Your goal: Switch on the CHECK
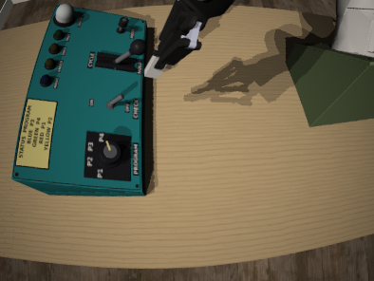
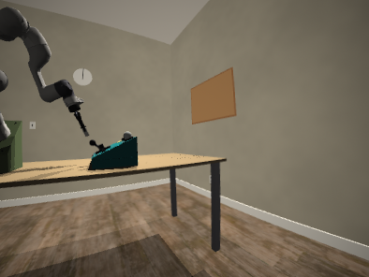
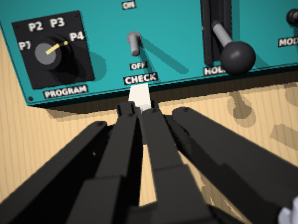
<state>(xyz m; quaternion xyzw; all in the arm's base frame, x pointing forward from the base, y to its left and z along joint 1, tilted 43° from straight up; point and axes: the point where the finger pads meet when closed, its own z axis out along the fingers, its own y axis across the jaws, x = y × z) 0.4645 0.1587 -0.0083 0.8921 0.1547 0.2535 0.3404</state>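
The teal console (image 1: 83, 102) lies on the wooden table. Its CHECK toggle (image 1: 115, 101) is a small grey lever that leans toward the OFF mark; in the wrist view (image 3: 133, 43) it sits between the ON and OFF labels. My gripper (image 1: 155, 67) is shut on nothing, with its white pads pressed together. It hovers in the air beside the console's right edge, level with the CYCLE slider (image 1: 129, 52). In the wrist view the fingertips (image 3: 139, 98) point at the CHECK label from just off the console's edge. In the exterior view the gripper (image 2: 85, 131) hangs above the console (image 2: 113, 155).
On the console there are a PROGRAM knob (image 1: 110, 152) pointing at P4, a column of round buttons (image 1: 53, 57), a white dome (image 1: 64, 14) and a small MODE toggle (image 1: 123, 25). A green box (image 1: 332, 85) stands at the table's right.
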